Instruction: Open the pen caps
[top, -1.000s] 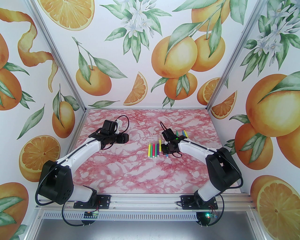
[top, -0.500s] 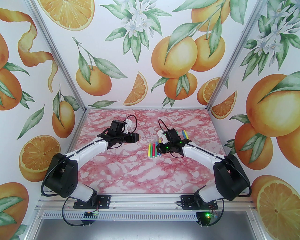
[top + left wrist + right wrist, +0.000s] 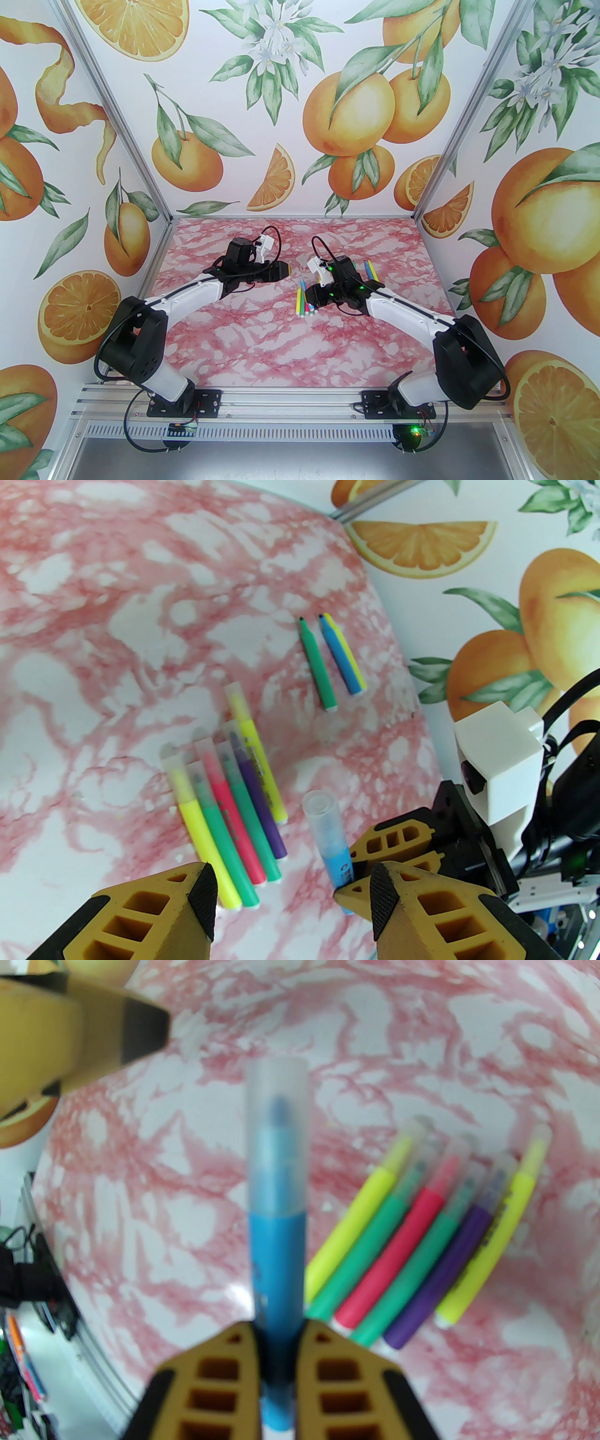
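From the top external view we see the right gripper (image 3: pixel 313 296) raised over the pink marbled table (image 3: pixel 262 347), clamped on the blue pen (image 3: pixel 303 284), which juts up and leftward toward the left gripper (image 3: pixel 286 270); we judge the pen is offered this way so that the other arm can reach its capped end. Just below the held pen lies the row of capped pens (image 3: pixel 302 307), and further back, beside the right arm, three uncapped pens (image 3: pixel 368 267) lie apart from that row, which we read as finished ones set aside. In the left wrist view our left gripper's fingers (image 3: pixel 199 892) stand well apart with nothing between them, and the pale cap (image 3: pixel 322 820) of the blue pen sits ahead and a little to the right, near them but not yet between them. The right gripper pinches the blue barrel low down, leaving the whole cap free to be gripped. Six capped pens lie side by side on the table to the left, touching one another, caps pointing away. In the right wrist view the jaws are closed tight on the lower barrel, the pen stands straight out from them with its cap on, and one left finger shows at the upper left, apart from the cap. We judge the step in hand is closing the left fingers around this cap, then pulling along the pen's axis; a grip off centre could slip on the smooth sleeve
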